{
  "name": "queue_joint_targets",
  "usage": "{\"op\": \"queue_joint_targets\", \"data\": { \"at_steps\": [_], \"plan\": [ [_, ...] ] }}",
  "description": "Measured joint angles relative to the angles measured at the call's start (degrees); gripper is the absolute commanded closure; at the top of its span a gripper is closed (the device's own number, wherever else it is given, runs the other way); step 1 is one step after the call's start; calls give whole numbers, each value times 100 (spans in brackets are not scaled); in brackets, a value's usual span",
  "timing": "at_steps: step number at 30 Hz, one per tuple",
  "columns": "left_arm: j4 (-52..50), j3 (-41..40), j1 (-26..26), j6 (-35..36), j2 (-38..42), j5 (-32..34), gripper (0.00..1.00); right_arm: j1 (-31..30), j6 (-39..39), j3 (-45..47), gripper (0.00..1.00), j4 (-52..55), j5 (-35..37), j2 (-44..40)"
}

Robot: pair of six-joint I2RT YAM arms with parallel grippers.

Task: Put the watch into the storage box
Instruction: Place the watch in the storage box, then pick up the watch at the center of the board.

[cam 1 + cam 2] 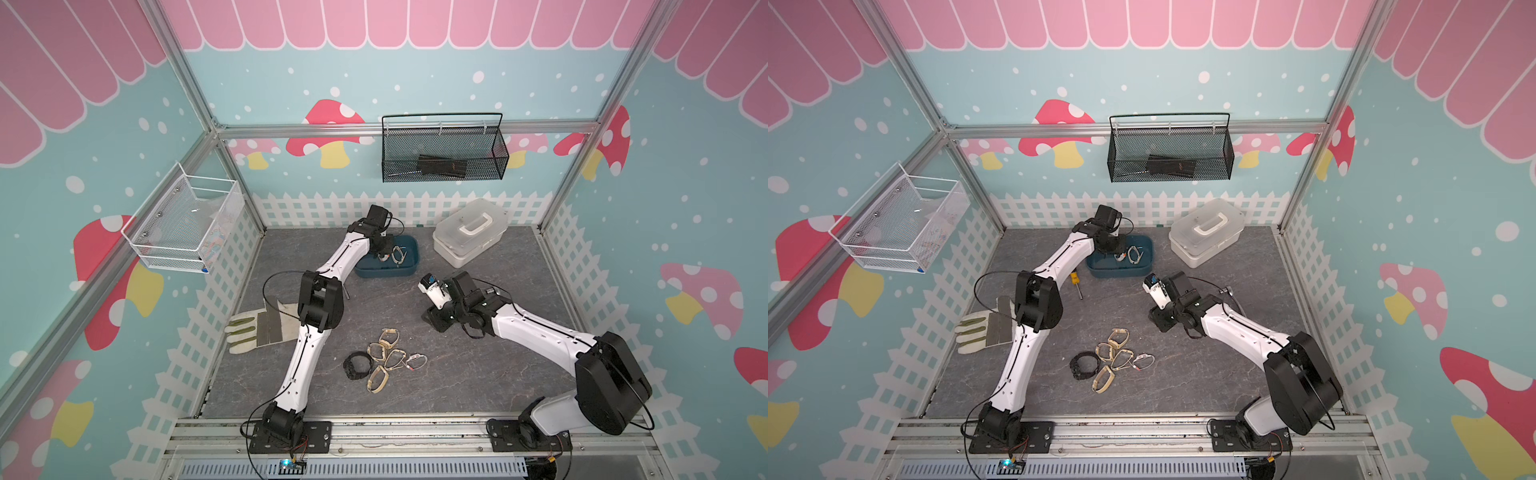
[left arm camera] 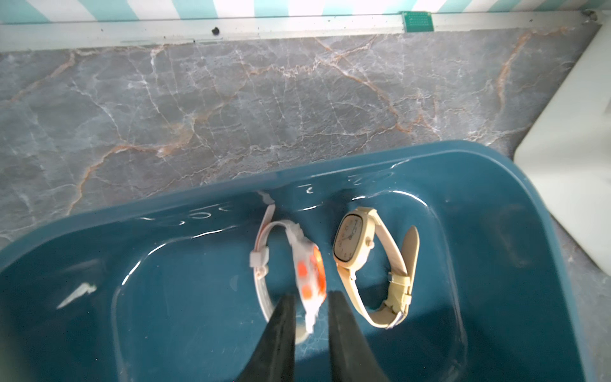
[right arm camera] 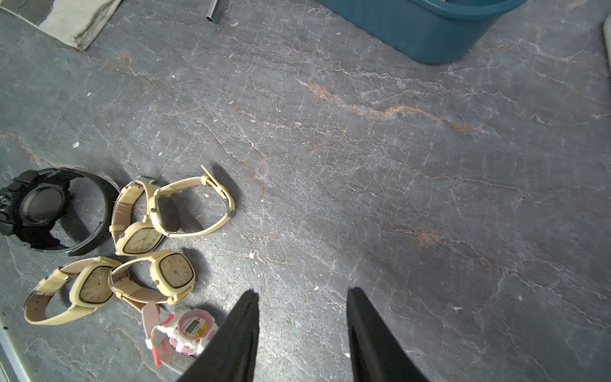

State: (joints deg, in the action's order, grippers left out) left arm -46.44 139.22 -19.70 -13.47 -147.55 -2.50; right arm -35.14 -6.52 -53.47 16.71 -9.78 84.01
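Note:
The dark teal storage box (image 1: 386,270) (image 2: 363,158) stands at the back of the table. My left gripper (image 2: 311,295) (image 1: 382,255) reaches down into it, jaws slightly apart. A white watch with orange spots (image 2: 307,264), blurred, shows between and beyond the tips, clear of both pads. A beige watch (image 2: 350,241) lies beside it in the box. Several more watches (image 1: 386,359) lie in a pile at the table's middle front: beige ones, a black one (image 3: 49,211) and a pink-white one (image 3: 188,330). My right gripper (image 3: 304,291) (image 1: 432,322) hovers open and empty, right of the pile.
A white translucent case with a handle (image 1: 469,232) sits right of the box. A work glove (image 1: 257,328) lies at the left, and a screwdriver (image 1: 1076,282) near the left arm. A black mesh basket (image 1: 442,153) and a white wire basket (image 1: 183,224) hang on the walls.

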Motion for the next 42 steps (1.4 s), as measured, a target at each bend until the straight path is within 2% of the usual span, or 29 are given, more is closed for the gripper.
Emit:
{"op": "queue_joint_targets", "data": {
  "at_steps": [12, 15, 18, 25, 30, 36, 42],
  "plan": [
    [-15, -48, 59, 7, 118, -420, 63, 0, 44, -9, 53, 192, -11, -345],
    [-46, -280, 57, 26, 544, -549, 61, -2, 92, -20, 53, 214, -20, -542],
    [-24, -734, 52, 39, 1340, -662, 61, -2, 160, -24, 53, 286, -33, -634],
    [577, -2446, -39, 9, 3639, -782, 61, -116, 365, -66, 53, 625, -13, -651],
    [1257, -4389, -127, -216, 4942, -750, 60, -291, 387, -188, 54, 684, -24, -494],
    [1683, -6465, -168, -531, 5608, -557, 61, -525, 367, -780, 54, 743, -37, 404],
    [1836, -7543, -284, -686, 6183, -275, 60, -835, 339, -1220, 54, 802, -74, 1126]
  ]
}}
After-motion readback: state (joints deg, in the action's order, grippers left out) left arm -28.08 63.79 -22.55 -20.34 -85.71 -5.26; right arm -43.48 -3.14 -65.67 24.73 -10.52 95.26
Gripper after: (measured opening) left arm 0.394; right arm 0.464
